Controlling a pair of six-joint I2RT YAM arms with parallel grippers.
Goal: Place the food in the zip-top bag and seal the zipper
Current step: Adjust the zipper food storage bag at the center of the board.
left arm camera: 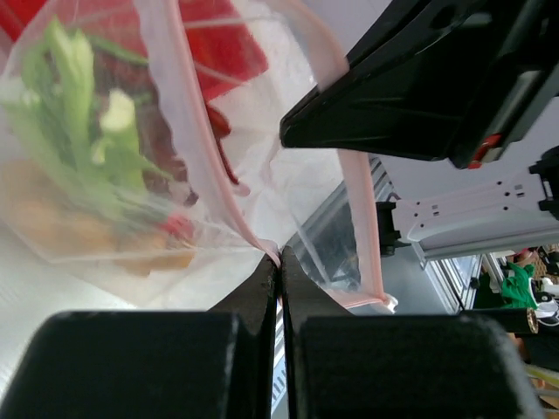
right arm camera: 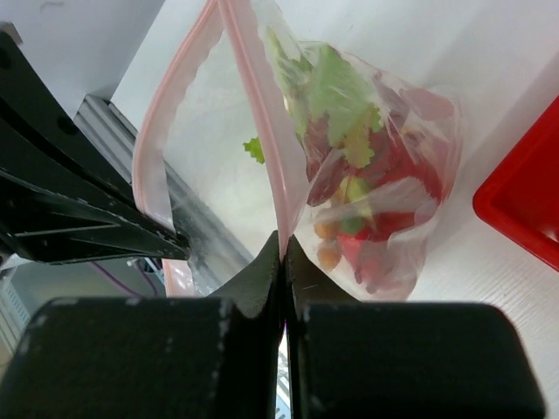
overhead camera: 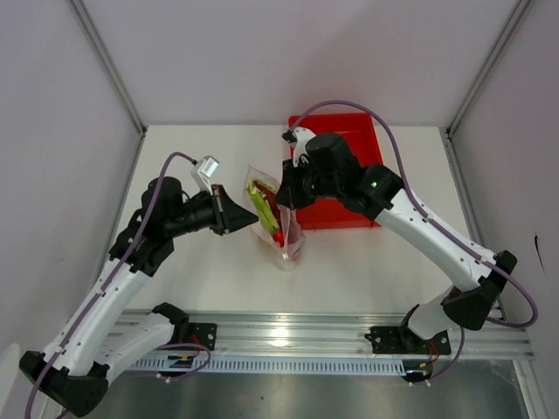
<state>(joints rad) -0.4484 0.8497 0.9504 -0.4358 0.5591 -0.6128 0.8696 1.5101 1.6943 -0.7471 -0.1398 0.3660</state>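
A: Food in yet?

B: Looks so. Toy food [right arm camera: 367, 166], a green-and-white stalk, a red lobster and small orange pieces, visible through a clear, floppy zip-top bag [overhead camera: 278, 223] with pale pink zipper edges. Bag between the two arms, over the white surface [overhead camera: 210, 271], just beside a red rectangular tray [overhead camera: 354, 129]. Hard to tell whether resting or lifted.

A: And the tools?

B: Both pinched shut: left tool [left arm camera: 279, 262] on the thin pinkish zipper strip [left arm camera: 188, 96], right tool [right arm camera: 284, 244] on the same strip from the opposite side.

A: Sealed, then?

B: Not yet. Mouth gaping, with the pink edges well apart between the two grips. Filling apparently done; closing the strip along its length left to do.
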